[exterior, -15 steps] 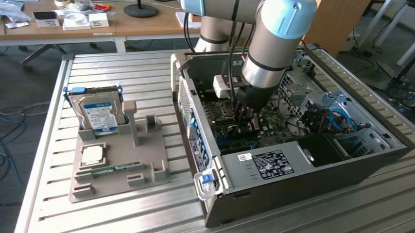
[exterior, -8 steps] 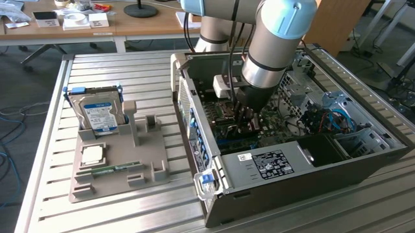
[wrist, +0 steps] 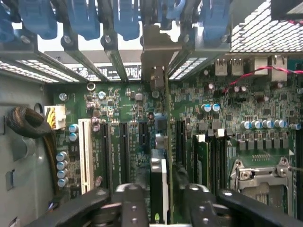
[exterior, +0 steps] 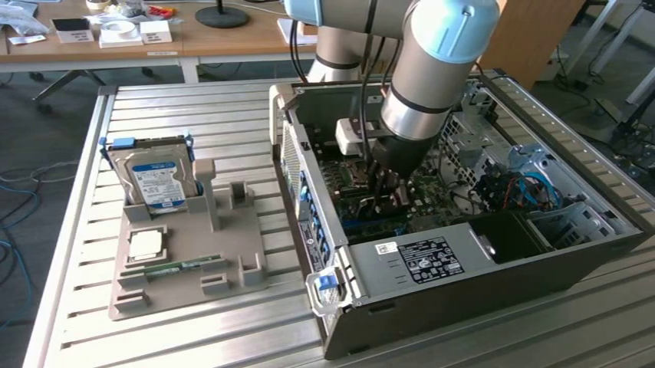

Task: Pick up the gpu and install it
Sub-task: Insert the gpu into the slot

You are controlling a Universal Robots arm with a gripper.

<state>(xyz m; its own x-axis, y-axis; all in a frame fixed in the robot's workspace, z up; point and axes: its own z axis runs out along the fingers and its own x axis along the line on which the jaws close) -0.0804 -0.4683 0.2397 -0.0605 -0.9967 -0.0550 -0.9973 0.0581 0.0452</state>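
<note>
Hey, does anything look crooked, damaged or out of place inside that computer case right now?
Nothing stands out. The gpu stands on edge on the motherboard, in line with the neighbouring slots, its bracket at the case's rear openings, not visibly tilted. The hand sits around its near edge. No loose parts show.

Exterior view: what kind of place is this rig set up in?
Probably a robotics lab or workshop: an open computer case lies on a slatted metal table, a grey fixture holds a hard drive, and a cluttered wooden desk stands behind.

Labels on hard drive (exterior: 156, 184) & PSU (exterior: 430, 259): text unreadable.
</note>
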